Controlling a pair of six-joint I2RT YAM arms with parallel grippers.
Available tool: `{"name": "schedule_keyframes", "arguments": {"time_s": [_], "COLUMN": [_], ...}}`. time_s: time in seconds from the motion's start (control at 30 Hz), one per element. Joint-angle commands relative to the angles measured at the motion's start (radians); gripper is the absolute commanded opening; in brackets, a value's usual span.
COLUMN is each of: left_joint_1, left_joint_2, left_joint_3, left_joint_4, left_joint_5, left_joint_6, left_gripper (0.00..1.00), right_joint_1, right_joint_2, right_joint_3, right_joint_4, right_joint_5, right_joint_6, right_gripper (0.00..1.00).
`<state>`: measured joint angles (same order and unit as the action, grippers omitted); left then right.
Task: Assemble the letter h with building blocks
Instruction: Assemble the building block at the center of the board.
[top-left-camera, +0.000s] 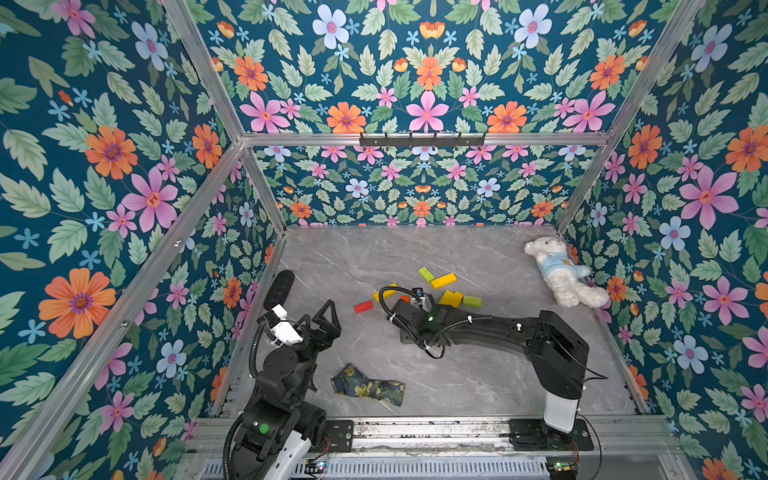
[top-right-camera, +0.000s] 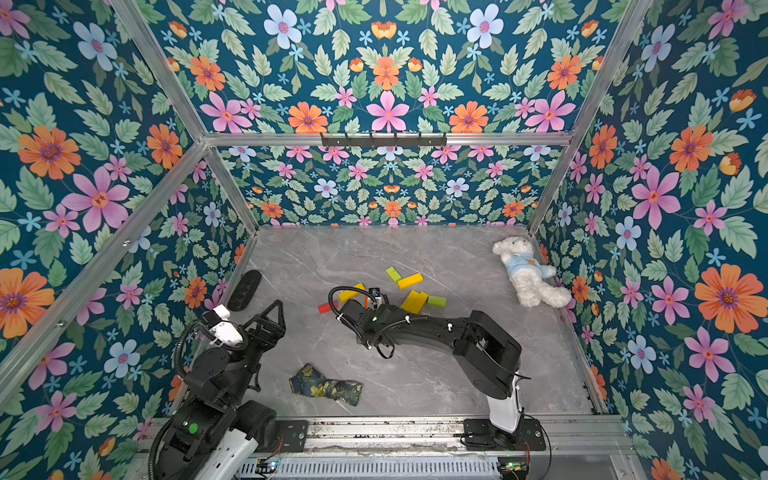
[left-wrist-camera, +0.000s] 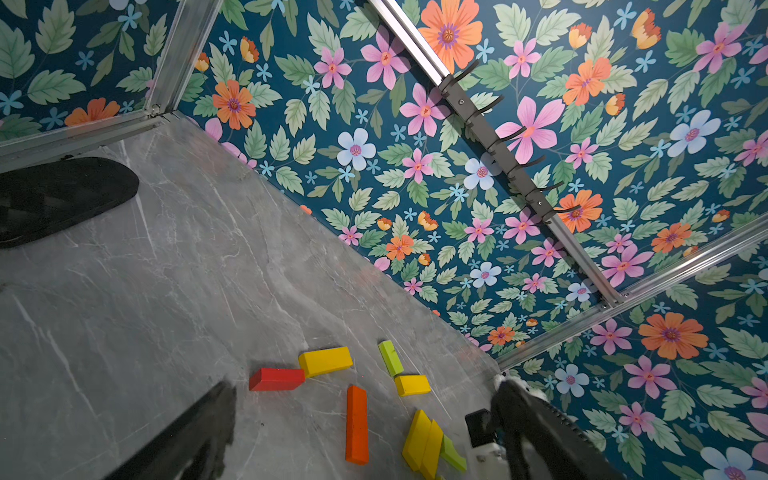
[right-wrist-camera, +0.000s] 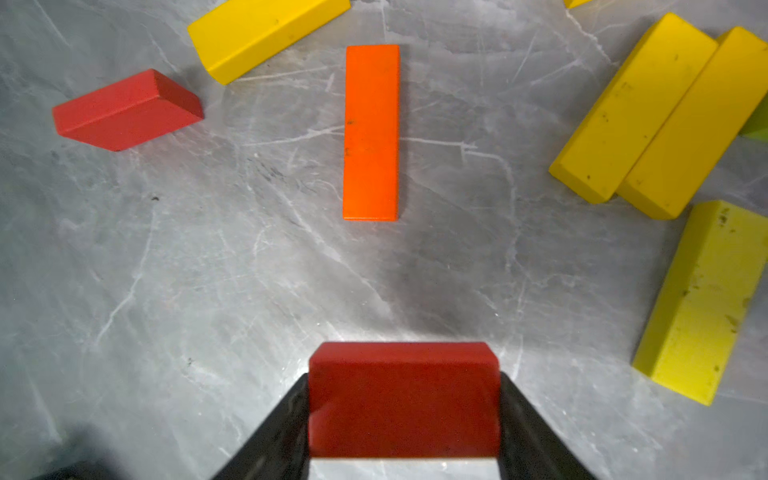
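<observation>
Loosely scattered on the grey counter (top-left-camera: 478, 374), the building blocks (top-left-camera: 443, 281) include an orange bar (right-wrist-camera: 370, 133) lying alone — a skewed release could knock it askew — and near it the right hand (right-wrist-camera: 404, 419), half closed, clamps a short red block (right-wrist-camera: 403, 374), while the left hand (top-left-camera: 327, 326) sits wide open.

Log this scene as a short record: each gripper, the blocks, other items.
left gripper: open, empty, off to the side
right gripper: shut on held red block
orange block: flat on table, untouched
loose red block: flat, beside a yellow block
letter h: not yet formed
other items: plush toy, floral cloth
</observation>
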<state>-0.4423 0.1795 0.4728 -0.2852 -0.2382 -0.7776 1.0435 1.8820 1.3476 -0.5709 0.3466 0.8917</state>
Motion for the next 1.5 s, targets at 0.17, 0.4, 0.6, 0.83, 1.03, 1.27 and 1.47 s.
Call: {"name": "schedule_keyframes", "arguments": {"time_s": [0.17,0.4,0.6,0.83,1.03,1.27,1.47], "left_joint_1": [0.000,0.001,0.001,0.001,0.001,0.000,0.001], "left_joint_2": [-0.002,-0.002,0.000,0.000,-0.001,-0.001,0.000], "left_joint_3": [0.000,-0.004,-0.006,-0.008,-0.008,-0.007,-0.008], "left_joint_4": [0.021,0.025,0.028,0.028,0.027,0.024,0.028], "left_joint_5": [-0.006,-0.006,-0.006,-0.010,-0.011,-0.013,-0.015], "left_joint_6": [0.001,0.000,0.002,0.003,0.003,0.005,0.005], "left_gripper": [1.00,1.00,1.00,1.00,1.00,1.00,1.00], "right_joint_1": [-0.020,-0.040,-0.046,-0.054,-0.062,-0.068,-0.068], "right_joint_2": [0.013,0.082,0.137,0.194,0.221,0.234,0.249], "right_joint_3": [-0.038,0.028,0.080,0.137,0.156,0.165,0.177], "right_joint_4": [0.005,0.002,-0.010,-0.034,-0.038,-0.049,-0.056], "right_joint_5": [-0.049,-0.070,-0.061,-0.053,-0.052,-0.028,-0.027], "right_joint_6": [0.057,0.043,0.038,0.037,0.039,0.014,0.003], "right_gripper": [0.60,0.60,0.61,0.61,0.61,0.63,0.66]}}
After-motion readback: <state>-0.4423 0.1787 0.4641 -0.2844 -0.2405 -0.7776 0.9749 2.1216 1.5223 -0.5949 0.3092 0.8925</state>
